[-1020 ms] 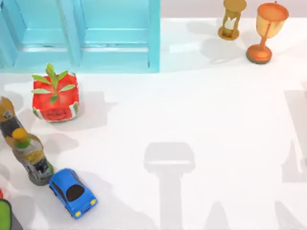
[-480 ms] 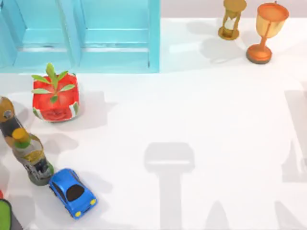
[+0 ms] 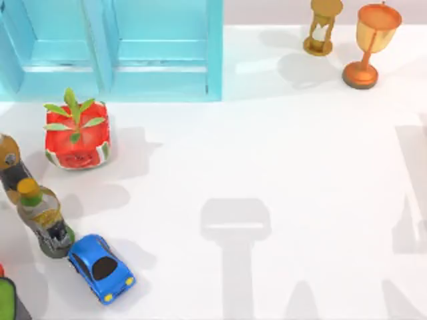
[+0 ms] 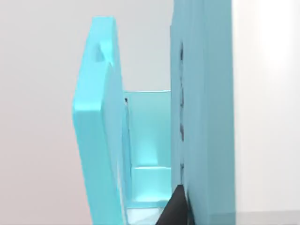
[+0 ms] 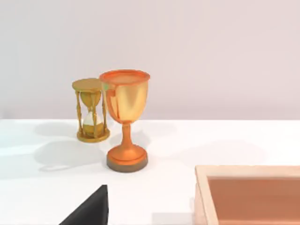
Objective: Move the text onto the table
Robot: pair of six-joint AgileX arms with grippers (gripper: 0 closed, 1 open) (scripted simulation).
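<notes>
Bottles (image 3: 40,217) unmoved, book unseen, table (image 3: 300,173), cabinet (image 4: 201,112), jaws' state untellable.

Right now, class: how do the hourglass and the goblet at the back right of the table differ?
The hourglass is a slim frame with posts around glass bulbs; the goblet is an open cup on one stem. The goblet stands taller and looks more orange than the hourglass. Both are golden, upright, and apart on the white table.

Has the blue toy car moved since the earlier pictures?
No. In the top view the blue toy car sits beside the base of the yellow-capped bottle, at the same gap as before, near the table's left front corner.
</notes>
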